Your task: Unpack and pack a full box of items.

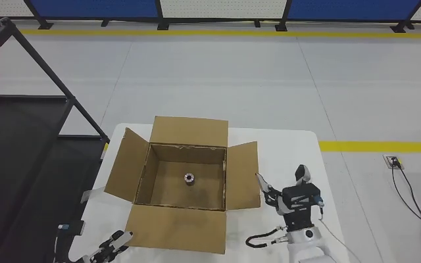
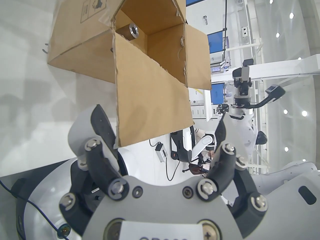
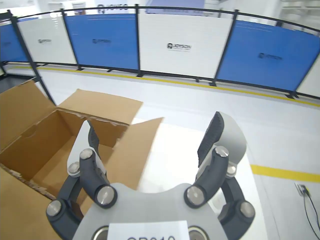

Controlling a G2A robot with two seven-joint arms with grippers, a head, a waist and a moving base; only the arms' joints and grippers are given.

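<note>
The right gripper (image 3: 153, 119) is spread wide and empty at 3 o'clock of the cardboard box (image 1: 187, 154), just beside its outfolded side flap (image 1: 242, 176). The left gripper (image 2: 160, 114), likewise spread and empty, hangs at 7 o'clock by the front flap's corner. One metal cylinder (image 1: 189, 178) lies mid-floor, so unpacking looks nearly finished. Reaching the cylinder calls for clearing a flap, then descending between the deep walls, which crowd the approach.

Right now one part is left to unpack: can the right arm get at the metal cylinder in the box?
Probably yes. The box is open, flaps folded out, nothing covers the metal cylinder, and the right gripper sits open beside the side flap; it must clear that flap first.
</note>
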